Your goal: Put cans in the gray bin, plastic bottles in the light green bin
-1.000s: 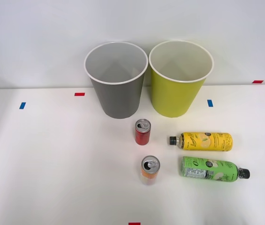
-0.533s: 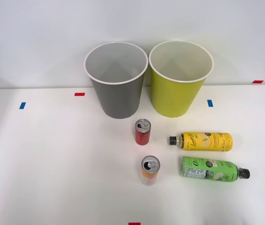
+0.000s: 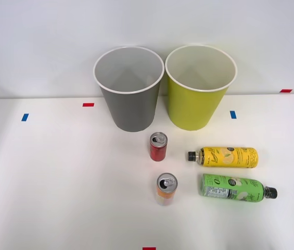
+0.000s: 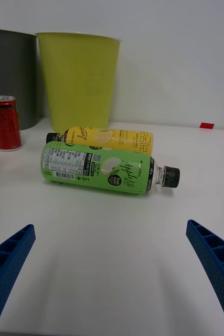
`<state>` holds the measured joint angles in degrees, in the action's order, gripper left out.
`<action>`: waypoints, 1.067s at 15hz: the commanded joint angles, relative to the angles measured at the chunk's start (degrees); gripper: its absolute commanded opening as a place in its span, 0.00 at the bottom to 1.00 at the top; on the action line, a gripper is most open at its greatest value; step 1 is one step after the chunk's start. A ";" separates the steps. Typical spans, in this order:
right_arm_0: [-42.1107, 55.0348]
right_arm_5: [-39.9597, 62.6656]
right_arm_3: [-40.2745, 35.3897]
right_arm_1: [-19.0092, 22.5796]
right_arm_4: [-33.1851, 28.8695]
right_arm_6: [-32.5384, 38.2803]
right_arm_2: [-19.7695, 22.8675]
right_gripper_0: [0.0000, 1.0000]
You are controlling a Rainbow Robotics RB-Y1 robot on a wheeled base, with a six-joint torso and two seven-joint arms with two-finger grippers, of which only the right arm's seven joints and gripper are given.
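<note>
The right pincer stood wide open and empty, its blue ribbed fingers low over the white table. Straight ahead of it lay the slim green-labelled plastic bottle on its side — long axis running across the pincer's line of approach, black cap toward the robot's right. So a grasp around its middle likely needed about a quarter turn of the wrist. Just behind, parallel and nearly touching, lay the yellow-labelled plastic bottle. Farther on stood the tall tapered light green bin, upright — the gray bin beside it, the small red can near its foot.
</note>
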<state>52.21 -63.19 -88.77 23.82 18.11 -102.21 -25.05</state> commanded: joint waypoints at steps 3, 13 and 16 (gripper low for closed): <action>0.00 0.00 0.00 0.00 0.00 0.00 0.00 1.00; 0.00 0.00 0.00 0.00 0.00 0.00 0.00 1.00; 0.00 0.00 0.00 0.00 0.00 0.00 0.00 1.00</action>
<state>52.21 -63.19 -88.77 23.82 18.11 -102.22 -25.05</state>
